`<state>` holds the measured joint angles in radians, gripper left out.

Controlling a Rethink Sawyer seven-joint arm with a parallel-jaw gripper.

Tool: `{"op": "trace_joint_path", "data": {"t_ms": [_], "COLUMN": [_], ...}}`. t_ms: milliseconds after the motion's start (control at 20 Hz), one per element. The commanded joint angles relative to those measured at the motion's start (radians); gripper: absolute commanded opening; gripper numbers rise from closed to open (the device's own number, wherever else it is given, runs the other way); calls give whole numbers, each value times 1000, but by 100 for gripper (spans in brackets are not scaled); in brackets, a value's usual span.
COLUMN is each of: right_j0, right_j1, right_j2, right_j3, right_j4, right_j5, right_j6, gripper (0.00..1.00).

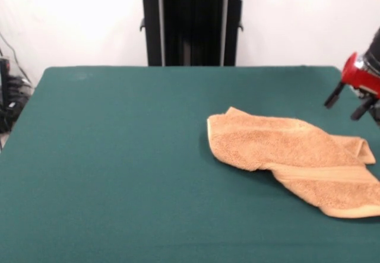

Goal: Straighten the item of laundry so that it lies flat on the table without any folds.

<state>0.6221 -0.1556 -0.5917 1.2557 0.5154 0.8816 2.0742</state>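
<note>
The orange-tan terry towel (297, 159) lies crumpled on the right part of the dark green table (119, 156). It is folded over itself, with a flat woven band running across its lower right part and a small flap turned up at its right end. My gripper (348, 104) hangs at the right edge of the front view, above and beyond the towel's right end, not touching it. Its two black fingers (332, 97) are spread apart and hold nothing.
The robot's black pedestal (193, 22) stands at the table's far side, in the top middle. Dark cables and equipment (10, 94) sit off the table's left edge. The towel's right end reaches the picture's right edge.
</note>
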Motion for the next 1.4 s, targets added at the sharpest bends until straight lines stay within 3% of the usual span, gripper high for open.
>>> {"op": "trace_joint_path", "data": {"t_ms": [50,250,900,1400], "right_j0": [22,24,-25,-17], "right_j1": [36,64,75,120], "right_j2": [71,70,171,183], "right_j3": [-9,-40,69,82], "right_j4": [7,8,7,4], "right_j5": [60,50,-246,-410], "right_j6": [314,346,235,272], "gripper": [100,100,100,100]}}
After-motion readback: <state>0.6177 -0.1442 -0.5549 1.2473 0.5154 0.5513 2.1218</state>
